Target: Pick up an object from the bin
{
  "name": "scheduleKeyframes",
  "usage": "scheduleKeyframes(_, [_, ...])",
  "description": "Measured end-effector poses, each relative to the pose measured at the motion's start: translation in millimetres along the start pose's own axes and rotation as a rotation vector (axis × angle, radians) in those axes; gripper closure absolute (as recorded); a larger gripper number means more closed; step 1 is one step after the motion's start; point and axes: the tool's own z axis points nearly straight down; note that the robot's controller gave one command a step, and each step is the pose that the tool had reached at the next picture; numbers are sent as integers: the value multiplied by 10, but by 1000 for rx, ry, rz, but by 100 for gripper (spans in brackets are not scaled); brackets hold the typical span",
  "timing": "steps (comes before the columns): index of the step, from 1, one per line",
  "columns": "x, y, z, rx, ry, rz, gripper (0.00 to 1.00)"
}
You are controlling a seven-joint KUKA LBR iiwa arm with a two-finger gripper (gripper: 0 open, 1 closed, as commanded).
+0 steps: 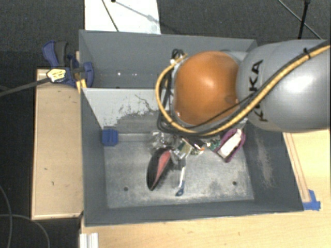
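My gripper hangs low over the middle of the bin, mostly hidden under the arm's orange cover. Right below it, to the left, lies a black oval thing with a red inner face, tilted, its upper end touching or very close to the gripper. A thin silver stick with a blue tip lies just right of the black thing, running down from under the gripper. A purple and white packet-like thing lies to the gripper's right, partly under the arm.
A small blue cube sits alone by the bin's left wall. The arm and its orange cover with cables hide the back middle of the bin. Bare floor lies along the front and the front right.
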Motion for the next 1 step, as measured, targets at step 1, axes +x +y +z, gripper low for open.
scheduleKeyframes(1, [71,-124,-861,2,-6,-136,100])
